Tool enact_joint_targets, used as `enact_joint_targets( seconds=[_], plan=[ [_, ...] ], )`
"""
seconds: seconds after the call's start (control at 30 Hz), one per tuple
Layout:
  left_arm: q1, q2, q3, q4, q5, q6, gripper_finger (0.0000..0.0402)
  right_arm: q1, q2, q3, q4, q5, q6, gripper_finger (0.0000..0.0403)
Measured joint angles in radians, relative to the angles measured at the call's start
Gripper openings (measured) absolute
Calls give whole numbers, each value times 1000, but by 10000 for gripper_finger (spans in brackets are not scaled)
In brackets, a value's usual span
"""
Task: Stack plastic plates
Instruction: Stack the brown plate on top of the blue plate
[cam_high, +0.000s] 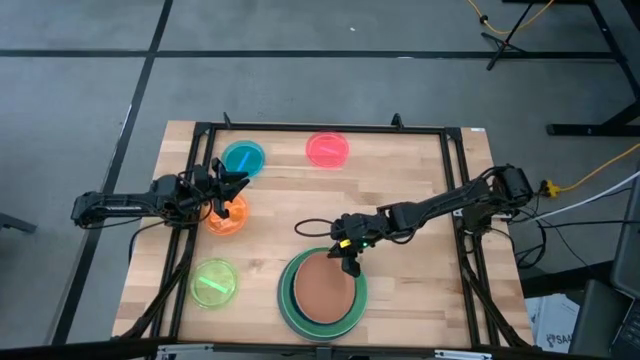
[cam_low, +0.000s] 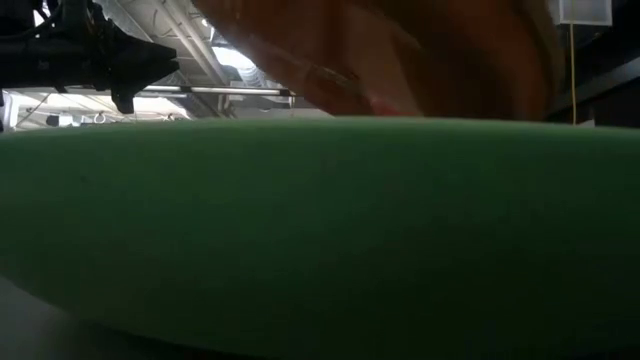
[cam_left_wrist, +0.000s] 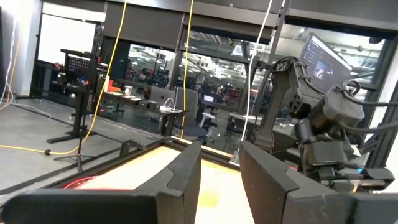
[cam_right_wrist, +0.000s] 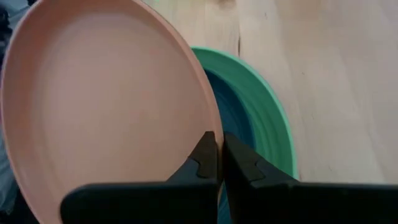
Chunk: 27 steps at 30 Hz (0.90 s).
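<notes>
A stack stands near the table's front edge: a large light green plate (cam_high: 286, 305), a dark teal plate (cam_right_wrist: 233, 115) on it, and a terracotta plate (cam_high: 322, 290) on top. My right gripper (cam_high: 348, 264) is shut on the terracotta plate. My left gripper (cam_high: 236, 188) is open and empty, above the small orange plate (cam_high: 226, 217) at the left. The small blue plate (cam_high: 243, 158), pink plate (cam_high: 327, 149) and lime plate (cam_high: 213, 283) lie flat on the table. I cannot make out a grey plate. My right gripper pinches the terracotta plate's rim (cam_right_wrist: 210, 123) between its two fingers (cam_right_wrist: 199, 163), on the side toward the table's far right. The fingers come slanting down from the far right. The held side is raised off the teal plate, so the plate sits tilted above the stack.
A black frame (cam_high: 320, 128) runs around the wooden table top. Bare wood lies between the pink plate and the stack. The low view is filled by the green plate's rim (cam_low: 320, 230), with the terracotta plate (cam_low: 400, 60) above it.
</notes>
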Motion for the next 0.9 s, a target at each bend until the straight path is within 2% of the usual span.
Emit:
enact_joint_targets(
  seconds=[0.37, 0.9],
  plan=[
    [0, 0, 0, 0, 0, 0, 103, 0, 58, 0, -14, 0, 0, 1],
    [0, 0, 0, -2, 0, 0, 103, 4, 65, 0, -50, -13, 0, 1]
  ],
)
